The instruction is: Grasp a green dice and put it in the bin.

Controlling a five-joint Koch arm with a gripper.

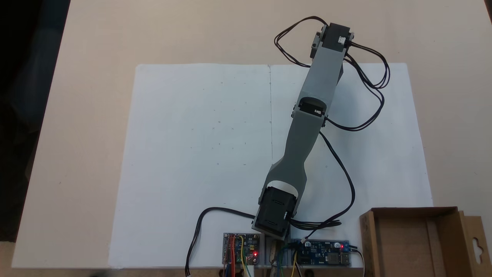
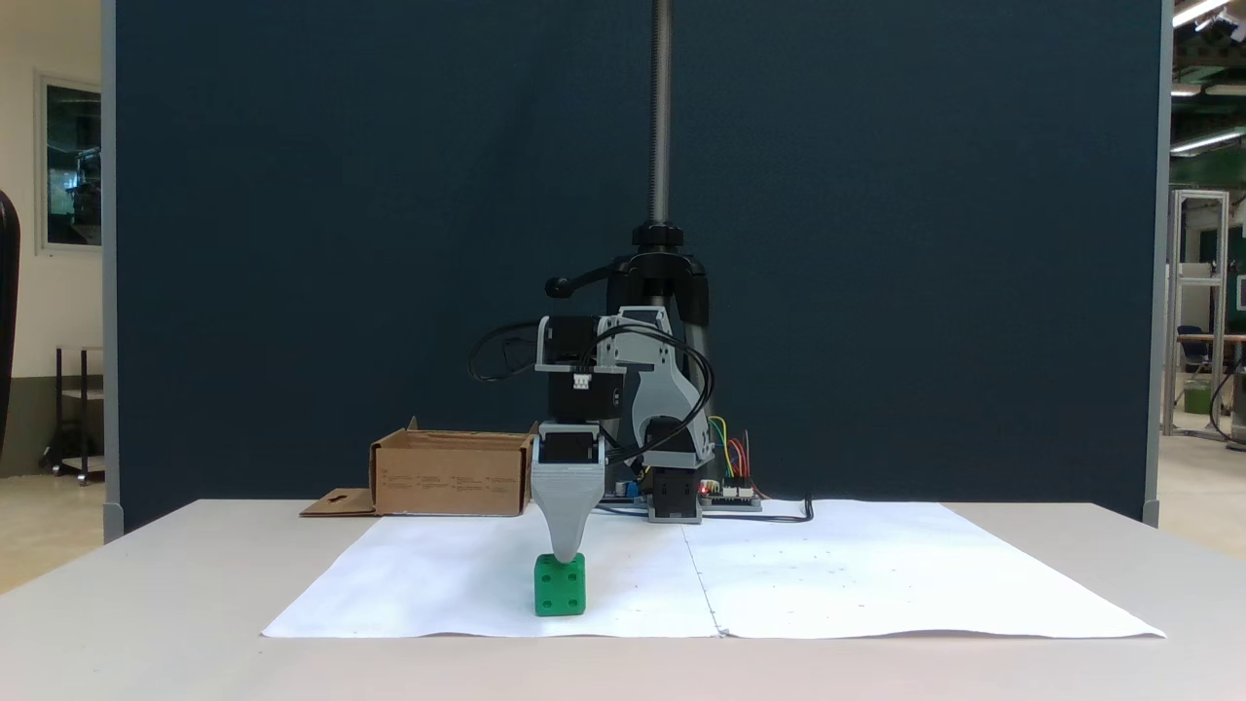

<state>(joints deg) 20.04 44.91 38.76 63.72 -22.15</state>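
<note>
**Operator:** While the arm is stretched far out over the white paper [image 1: 200,154], I have the fingers [image 2: 563,553] pointing straight down onto the green dice [image 2: 560,586], tip touching its top, lined up for a grasp.

**Colleague:** Clenched on it or released?

**Operator:** I cannot tell; just one tapered tip shows head-on. From above, the arm hides the dice. The bin [image 1: 403,246] waits beside the base, cut off by the frame.

One fixed view looks straight down over the arm [image 1: 307,127]; another faces it low across the worktop [image 2: 195,584]. Both share the paper [image 1: 200,154].
</note>
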